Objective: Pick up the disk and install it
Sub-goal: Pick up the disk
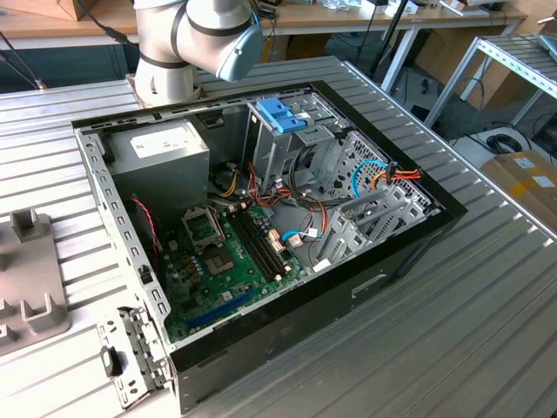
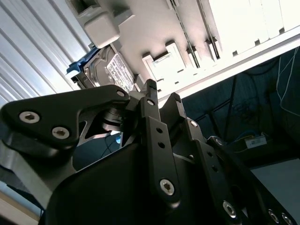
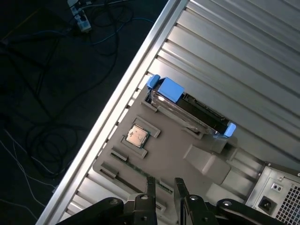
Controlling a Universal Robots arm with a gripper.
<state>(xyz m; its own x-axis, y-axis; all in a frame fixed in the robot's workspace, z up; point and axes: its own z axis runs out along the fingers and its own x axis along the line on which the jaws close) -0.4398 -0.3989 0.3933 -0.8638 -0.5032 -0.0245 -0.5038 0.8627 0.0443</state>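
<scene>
The disk point(image 3: 192, 110) stands on edge in a grey holder point(image 3: 187, 150) on the ribbed metal table; it is dark metal with a light-blue frame at both ends. In the second wrist view its white label point(image 2: 115, 70) shows beyond the fingertips. My gripper point(image 3: 164, 183) hangs off the disk, apart from it, with the holder between. Its two black fingers point(image 2: 150, 101) stand close together with a narrow gap and nothing in it. In the exterior view the open computer case point(image 1: 287, 209) lies on the table, its metal drive cage with a blue latch point(image 1: 283, 113) at the back.
The holder point(image 1: 30, 287) sits at the exterior view's left edge and also carries a small square chip point(image 3: 137, 136). A loose metal bracket point(image 1: 130, 357) lies near the case's front corner. The table edge and a floor with cables point(image 3: 56, 93) run past the holder.
</scene>
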